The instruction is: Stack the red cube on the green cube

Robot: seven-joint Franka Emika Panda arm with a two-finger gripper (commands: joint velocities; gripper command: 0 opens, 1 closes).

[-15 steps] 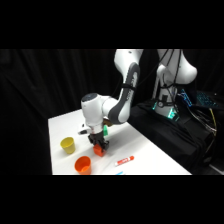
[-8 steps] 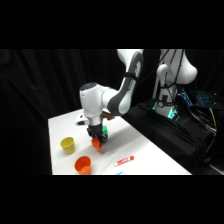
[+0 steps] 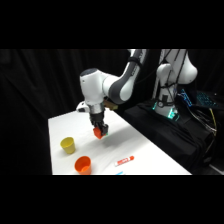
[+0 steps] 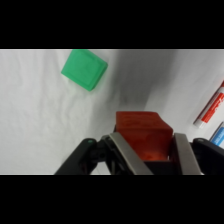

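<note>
Your red cube (image 4: pixel 144 136) sits clamped between the two fingers of the gripper (image 4: pixel 146 150), which are closed on its opposite side faces, and in the side view it hangs clear above the white table (image 3: pixel 145 150), not resting on anything. The relation that matters is the offset to the green cube (image 4: pixel 84 69): in the wrist view it lies up and to the left of the held block, well apart, flat on the table with nothing on it. Neither cube has a long axis. The green one is turned so its corners point up, down and sideways in that view, seemingly rotated against the red cube's faces, though the angle is hard to judge here. You likely need to shift across toward it, and perhaps twist, before lowering. A red-and-white marker (image 4: pixel 210 108) lies off on the opposite side, clear of that path.
</note>
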